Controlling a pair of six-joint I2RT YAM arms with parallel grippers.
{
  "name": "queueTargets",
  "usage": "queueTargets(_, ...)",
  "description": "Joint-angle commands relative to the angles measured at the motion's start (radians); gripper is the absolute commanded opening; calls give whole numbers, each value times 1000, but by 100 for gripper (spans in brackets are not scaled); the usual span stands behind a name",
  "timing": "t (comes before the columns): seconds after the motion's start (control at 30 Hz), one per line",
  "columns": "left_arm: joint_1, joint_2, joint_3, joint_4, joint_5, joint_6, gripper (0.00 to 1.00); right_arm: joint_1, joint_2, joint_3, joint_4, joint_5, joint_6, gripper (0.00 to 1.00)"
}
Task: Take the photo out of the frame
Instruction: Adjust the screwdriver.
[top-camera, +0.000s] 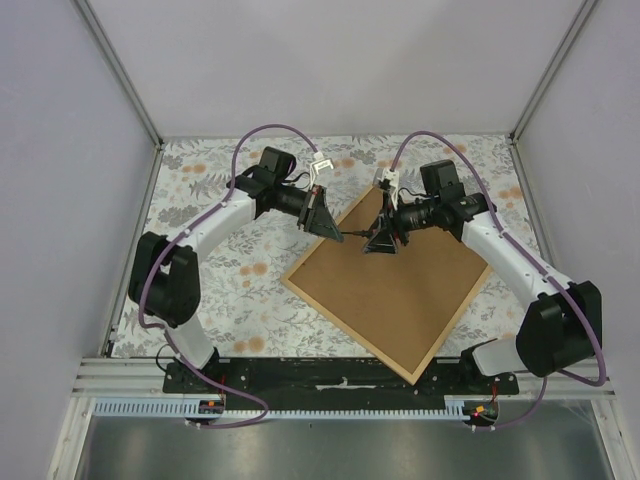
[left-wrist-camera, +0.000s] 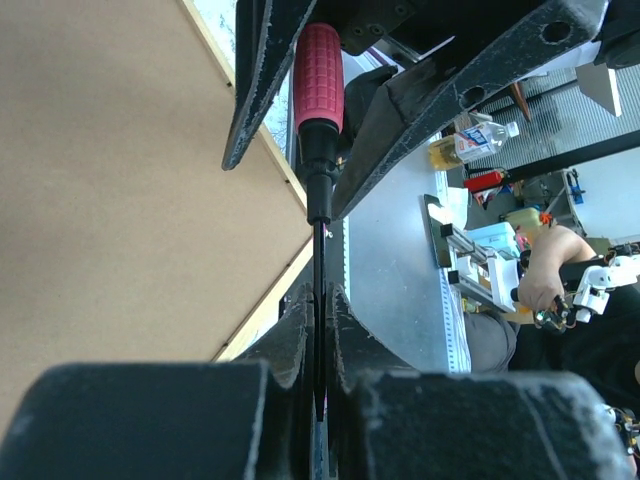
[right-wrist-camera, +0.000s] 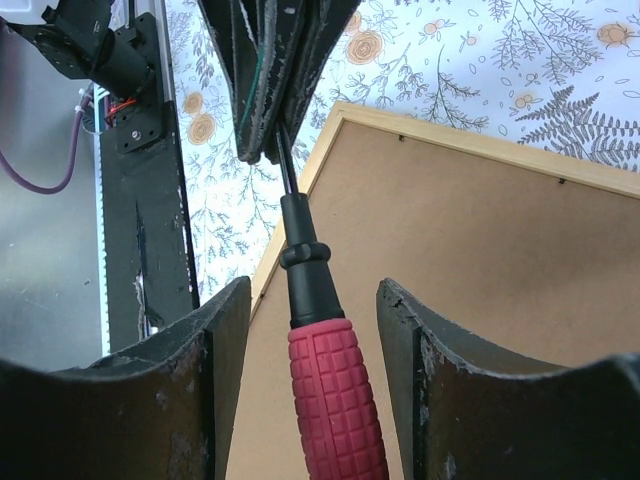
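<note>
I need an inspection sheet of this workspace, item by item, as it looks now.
surface: floral cloth, lying flat.
job's things: frame lies back side up; photo not visible.
clutter: nothing seen.
grippers: left gripper shut on the shaft of a screwdriver; right gripper open around its red handle.
cables: purple cables loop above, clear of the frame.
surroundings: white walls; a person nearby.

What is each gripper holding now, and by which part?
The left gripper holds the red-handled black-shafted screwdriver by its thin shaft, near the tip. The right gripper stands open around the red handle, not clamping it.
</note>
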Motion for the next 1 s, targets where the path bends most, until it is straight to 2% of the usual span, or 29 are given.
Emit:
queueTargets(0.0,6,-67,-25,113,68,-88,2,4,18,-7,54,8,13,60)
queueTargets(0.1,6,-70,-29,123,68,-91,2,4,24,-6,59,-38,34,58)
queueTargets(0.23,6,-63,-34,125,68,-91,2,4,12,-1,85,-97,91,43)
queueTargets(0.3,6,-61,-38,126,65,-88,2,4,1,-3,93,-124,108,39)
queueTargets(0.33,4,-63,-39,126,62,-88,2,4,-4,-3,97,-137,116,40)
queueTargets(0.43,6,-61,-39,126,58,-88,2,-2,-10,-9,100,-183,131,53)
queueTargets(0.5,4,-64,-35,126,57,-93,2,-6,-15,-10,100,-203,136,50)
queueTargets(0.53,6,-64,-34,126,55,-94,2,-8,-13,-12,100,-207,139,45)
queueTargets(0.57,6,-66,-32,126,52,-94,2,-8,-13,-12,100,-215,139,33)
queueTargets(0.7,7,-75,-31,126,49,-93,2,-11,-8,-18,96,-210,137,4)
queueTargets(0.73,9,-76,-32,126,48,-91,2,-13,-8,-19,94,-209,140,0)
queueTargets(0.8,7,-80,-34,122,40,-87,2,-16,-7,-13,97,-212,151,0)
queueTargets(0.83,9,-81,-34,114,28,-81,16,-17,-8,-12,97,-207,163,0)
queueTargets(0.9,21,-84,-23,76,-9,-47,52,-25,-8,-6,94,-174,192,0)
queueTargets(0.97,49,-90,3,16,-47,-1,83,-32,-5,-3,71,-111,200,0)
